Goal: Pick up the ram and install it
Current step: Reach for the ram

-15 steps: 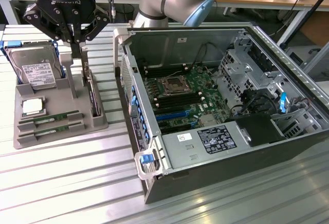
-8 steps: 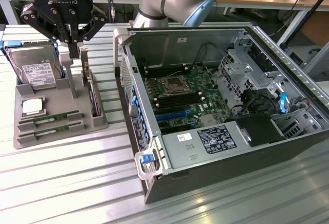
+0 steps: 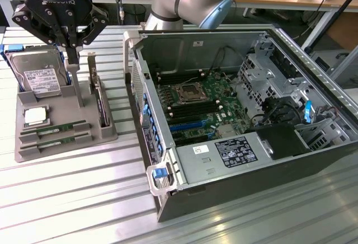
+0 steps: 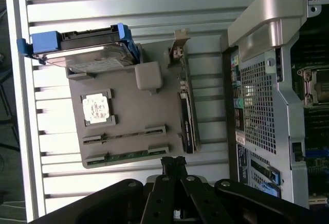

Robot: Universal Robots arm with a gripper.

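The hand (image 3: 71, 48) hangs over the grey holder (image 3: 33, 149) on the desk (image 3: 67, 199), its fingers pressed together with nothing between them. The ram (image 3: 55, 128) stands on edge in a slot near the front of that holder, with a second stick just beside it in the next slot. From the wrist view the same ram (image 4: 128, 156) shows as a thin green strip. It looks light and stiff but easily damaged, so I would take it by the long bare edges, clear of the chips and contacts. The holder also carries a hard drive (image 3: 39, 76) in a blue frame, a silver chip (image 3: 34, 116) lying flat and a dark card (image 3: 100, 107) on edge. The computer case (image 3: 168, 48) lies open, and the long memory slots (image 3: 170, 81) on its motherboard (image 3: 207, 87) look empty.
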